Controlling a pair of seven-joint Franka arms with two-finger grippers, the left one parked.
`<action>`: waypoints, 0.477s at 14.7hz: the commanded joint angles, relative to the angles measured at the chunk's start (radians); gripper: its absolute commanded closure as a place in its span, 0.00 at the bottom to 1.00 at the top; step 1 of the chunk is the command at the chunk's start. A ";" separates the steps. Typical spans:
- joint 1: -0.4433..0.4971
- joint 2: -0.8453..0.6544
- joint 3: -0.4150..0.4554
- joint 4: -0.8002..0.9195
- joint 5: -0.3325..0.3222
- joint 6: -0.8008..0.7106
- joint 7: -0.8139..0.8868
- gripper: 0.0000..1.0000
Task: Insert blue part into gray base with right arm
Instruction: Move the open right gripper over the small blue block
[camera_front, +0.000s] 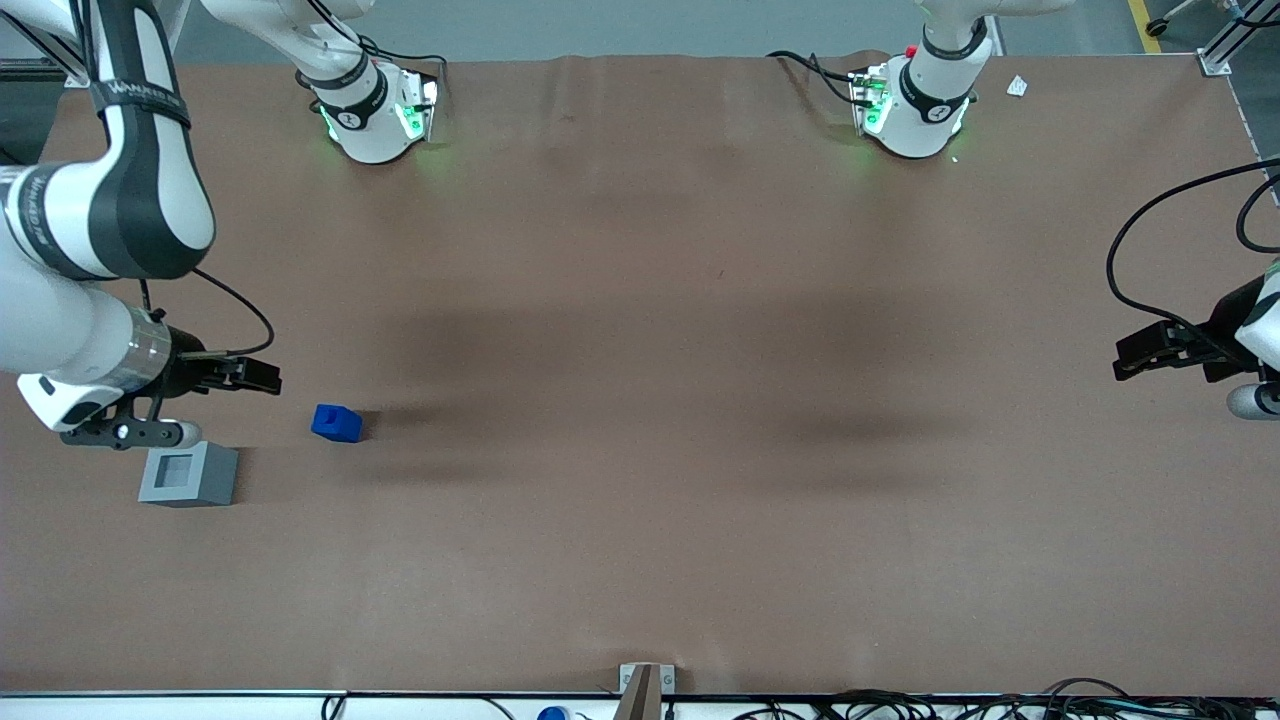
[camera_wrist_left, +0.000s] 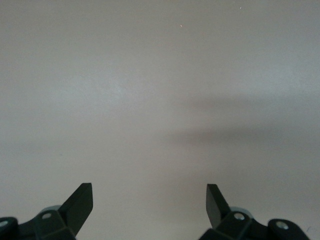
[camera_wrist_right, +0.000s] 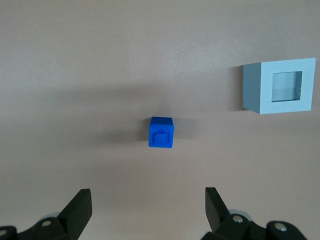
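Blue block (camera_front: 336, 423) sits on the brown table (camera_front: 640, 400), apart from the gray base (camera_front: 188, 474), which lies a little nearer the front camera and toward my working arm's end. I see my right arm (camera_front: 100, 210) holding its gripper (camera_wrist_right: 148, 206) above the table, fingers (camera_wrist_right: 79, 209) spread wide and empty. The base's square recess (camera_wrist_right: 287, 86) faces up, nothing in it.
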 joint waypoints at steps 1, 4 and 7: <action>-0.006 -0.012 0.003 -0.077 -0.020 0.086 0.016 0.00; -0.012 -0.012 0.003 -0.125 -0.020 0.163 0.007 0.00; -0.010 0.006 0.003 -0.131 -0.020 0.200 0.008 0.00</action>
